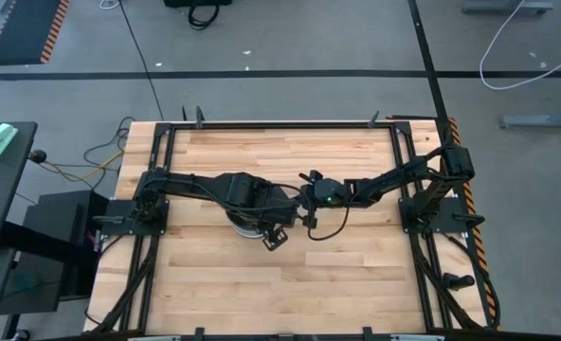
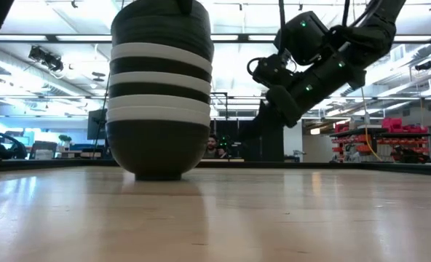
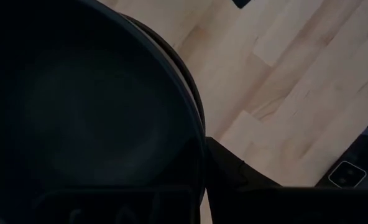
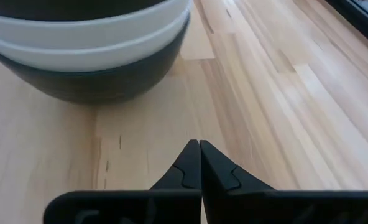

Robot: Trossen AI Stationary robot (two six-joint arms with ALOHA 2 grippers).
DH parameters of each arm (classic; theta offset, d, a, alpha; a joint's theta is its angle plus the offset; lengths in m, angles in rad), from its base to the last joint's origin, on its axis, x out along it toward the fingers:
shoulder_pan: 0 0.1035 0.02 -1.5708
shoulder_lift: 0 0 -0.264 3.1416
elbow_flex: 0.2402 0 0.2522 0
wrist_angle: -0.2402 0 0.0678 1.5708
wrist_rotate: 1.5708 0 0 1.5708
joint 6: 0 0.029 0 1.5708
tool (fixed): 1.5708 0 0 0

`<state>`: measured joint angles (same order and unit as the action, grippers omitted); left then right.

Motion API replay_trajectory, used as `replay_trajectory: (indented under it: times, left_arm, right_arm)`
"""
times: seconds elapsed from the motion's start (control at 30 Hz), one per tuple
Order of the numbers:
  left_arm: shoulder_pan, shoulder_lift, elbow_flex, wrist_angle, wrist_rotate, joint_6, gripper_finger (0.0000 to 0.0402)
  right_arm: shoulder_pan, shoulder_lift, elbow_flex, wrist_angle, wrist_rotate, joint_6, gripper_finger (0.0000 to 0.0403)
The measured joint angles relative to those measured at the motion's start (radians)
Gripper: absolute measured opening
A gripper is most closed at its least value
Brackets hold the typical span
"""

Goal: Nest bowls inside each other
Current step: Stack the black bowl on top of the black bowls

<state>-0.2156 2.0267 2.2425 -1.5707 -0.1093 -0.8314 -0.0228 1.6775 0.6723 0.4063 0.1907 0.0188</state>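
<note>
Wood table (image 1: 356,275) w/ workshop behind; bowls (image 2: 159,94) sit nested in one tall black/white stack at centre. Left gripper (image 1: 262,220) over the stack, jaws shut. Right gripper (image 4: 200,163) beside it, fingers together, empty. Stack prob heavy, glossy, breakable; hold by rim.

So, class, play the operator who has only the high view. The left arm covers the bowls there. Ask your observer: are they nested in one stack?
Observer: Yes. The low view shows one upright stack of black and white bowls on the table.
Operator: Where is the left gripper?
Observer: The left gripper is over the stack; its wrist view looks into the top black bowl, which is empty.
Operator: And the right one?
Observer: The right gripper is shut on nothing, low over the table, facing the stack's base.
</note>
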Motion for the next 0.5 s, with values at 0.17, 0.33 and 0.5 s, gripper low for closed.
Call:
replay_trajectory:
  times: [0.17, 0.33, 0.5]
  left_arm:
    - [0.001, 0.0, 0.0, 0.001, 0.018, -0.021, 0.0012]
    - [0.0, 0.0, 0.0, 0.0, 0.022, -0.042, 0.0012]
    - [-0.002, 0.002, -0.039, 0.003, 0.033, -0.051, 0.0012]
  right_arm:
    - [0.0, 0.0, -0.026, 0.031, 0.001, 0.014, 0.0]
    - [0.006, 0.0, -0.028, 0.031, 0.002, 0.016, 0.0]
    - [0.026, 0.0, -0.028, 0.031, 0.0, 0.016, 0.0]
